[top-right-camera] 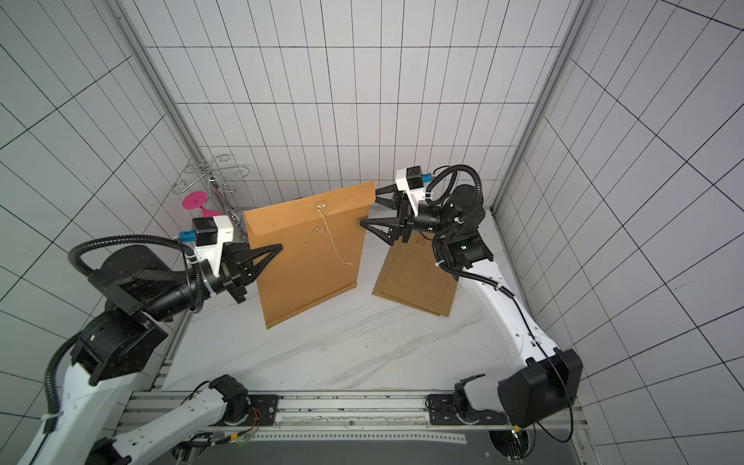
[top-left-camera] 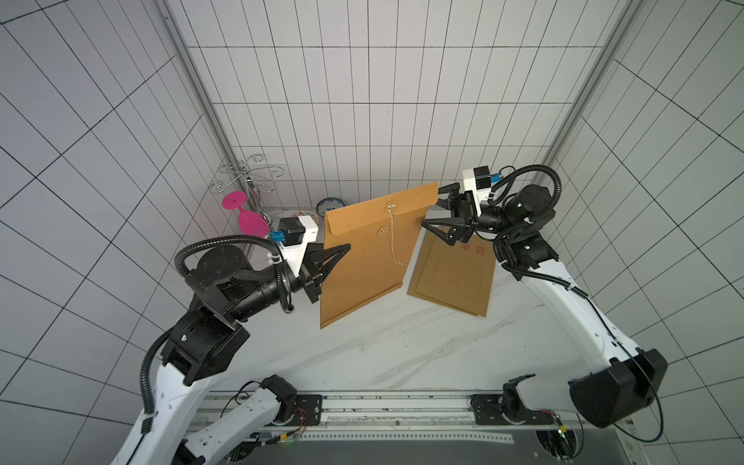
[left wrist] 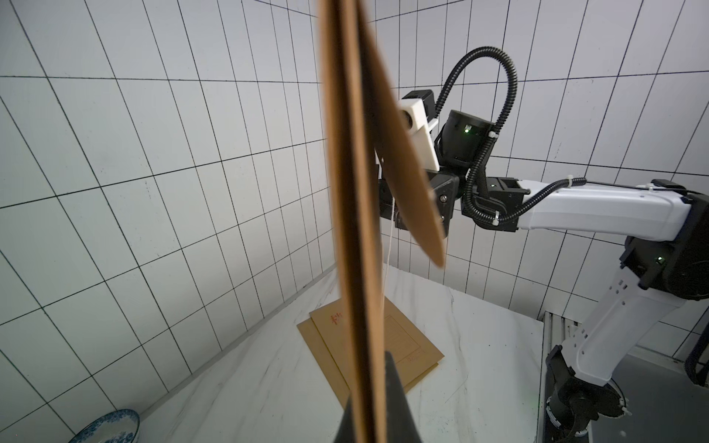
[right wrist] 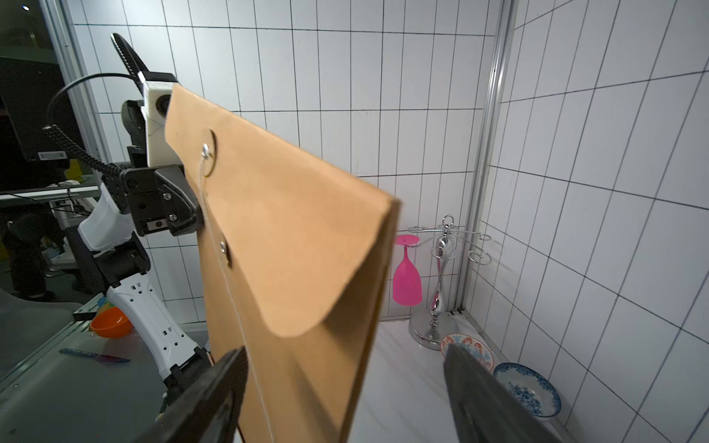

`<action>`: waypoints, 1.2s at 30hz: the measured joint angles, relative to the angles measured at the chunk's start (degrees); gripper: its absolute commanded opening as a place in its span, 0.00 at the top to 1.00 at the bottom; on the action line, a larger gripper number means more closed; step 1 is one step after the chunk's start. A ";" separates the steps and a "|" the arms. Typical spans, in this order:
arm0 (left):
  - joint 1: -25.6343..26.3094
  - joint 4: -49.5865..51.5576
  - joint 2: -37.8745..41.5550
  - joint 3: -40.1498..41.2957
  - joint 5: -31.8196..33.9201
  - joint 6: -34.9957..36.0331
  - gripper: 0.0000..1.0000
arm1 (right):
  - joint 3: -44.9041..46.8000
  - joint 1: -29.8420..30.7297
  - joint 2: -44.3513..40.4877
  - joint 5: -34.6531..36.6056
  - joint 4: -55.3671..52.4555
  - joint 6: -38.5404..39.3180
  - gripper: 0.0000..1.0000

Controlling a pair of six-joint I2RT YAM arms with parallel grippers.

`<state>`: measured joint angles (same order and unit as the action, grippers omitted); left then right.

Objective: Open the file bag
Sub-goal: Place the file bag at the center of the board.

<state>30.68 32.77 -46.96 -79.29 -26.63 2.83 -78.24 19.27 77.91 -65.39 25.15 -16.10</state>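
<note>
A brown paper file bag (top-left-camera: 362, 257) (top-right-camera: 306, 257) hangs upright above the table. My left gripper (top-left-camera: 346, 246) (top-right-camera: 278, 246) is shut on its left edge, and the left wrist view shows the bag (left wrist: 356, 230) edge-on between the fingers. The flap (left wrist: 410, 184) (right wrist: 307, 245) stands out from the bag's body. A loose white string (top-left-camera: 392, 237) (right wrist: 215, 245) dangles from the flap's button. My right gripper (top-left-camera: 431, 206) (top-right-camera: 368, 207) (right wrist: 345, 364) is open, its jaws straddling the bag's right edge below the flap, with a wide gap on one side.
More file bags (top-left-camera: 455, 277) lie flat on the marble table under the right arm. At the back left stands a metal rack (top-left-camera: 249, 177) with a pink goblet (top-left-camera: 247, 217) hanging from it. A blue-patterned bowl (top-left-camera: 329, 206) and a small dish (right wrist: 466, 349) sit nearby.
</note>
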 measured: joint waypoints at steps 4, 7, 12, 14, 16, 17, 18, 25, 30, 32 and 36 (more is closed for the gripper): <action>0.00 -1.09 0.59 0.26 -1.25 0.04 1.00 | -0.55 0.00 1.84 -1.49 3.48 -3.65 0.36; 0.00 -1.64 0.72 0.55 -1.81 0.13 1.00 | -2.05 0.00 3.19 -2.58 6.97 -7.30 0.36; 0.00 -1.77 0.72 1.25 -2.56 0.24 1.00 | -6.19 0.00 4.74 -3.80 13.66 -13.62 0.36; 0.00 -1.81 0.74 1.42 -2.69 0.24 1.00 | -8.39 0.00 5.40 -4.17 15.52 -15.47 0.36; 0.00 -1.77 0.83 1.55 -2.80 0.26 1.00 | -10.21 0.02 5.92 -4.48 17.51 -17.33 0.36; 0.00 -1.77 0.85 1.57 -2.82 0.33 1.00 | -10.84 0.02 6.03 -4.70 18.34 -18.12 0.36; 0.00 -1.77 0.87 1.57 -2.82 0.44 1.00 | -11.23 0.02 6.05 -5.01 18.95 -18.75 0.36; 0.00 -1.79 0.98 1.64 -2.89 0.70 1.00 | -11.41 0.66 5.97 -6.51 19.58 -19.50 0.51; 0.00 -1.75 1.07 2.29 -3.04 0.87 1.00 | -11.41 0.76 5.97 -7.17 18.75 -19.69 0.63; 0.00 -1.73 1.18 2.58 -3.06 0.94 1.00 | -11.41 0.76 5.97 -7.26 18.71 -19.80 0.64; 0.00 -1.73 1.44 3.26 -3.06 1.14 1.00 | -11.80 0.90 5.97 -7.50 18.71 -20.26 0.78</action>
<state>30.68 31.05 -45.52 -76.03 -29.69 3.97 -90.04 20.16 83.88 -72.88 43.86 -36.36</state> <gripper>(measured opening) 0.053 0.272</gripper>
